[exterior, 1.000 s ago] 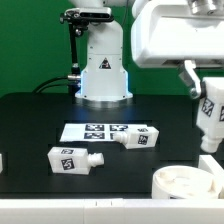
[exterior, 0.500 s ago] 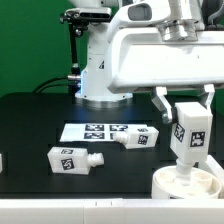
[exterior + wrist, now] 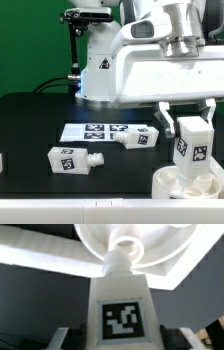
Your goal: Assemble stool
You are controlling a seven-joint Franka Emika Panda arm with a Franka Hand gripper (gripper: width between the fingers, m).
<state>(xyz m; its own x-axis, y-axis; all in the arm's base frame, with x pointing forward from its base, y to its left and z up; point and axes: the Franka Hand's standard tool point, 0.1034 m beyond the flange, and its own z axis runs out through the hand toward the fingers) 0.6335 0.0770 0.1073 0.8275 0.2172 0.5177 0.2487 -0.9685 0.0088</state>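
Observation:
My gripper is shut on a white tagged stool leg and holds it upright, peg down, right over the round white seat at the front of the exterior view's right. In the wrist view the leg fills the middle with its tag facing the camera, and its peg tip sits at the seat's underside. The gripper fingers press both sides of the leg. Two more legs lie on the table: one at front left, one by the marker board.
The marker board lies flat in the middle of the black table. The robot base with a triangle mark stands behind it. A white object shows at the left edge. The table's front edge runs just below the seat.
The gripper has moved with the leg from high at the exterior view's right toward the left and down, and now holds it right over the seat.

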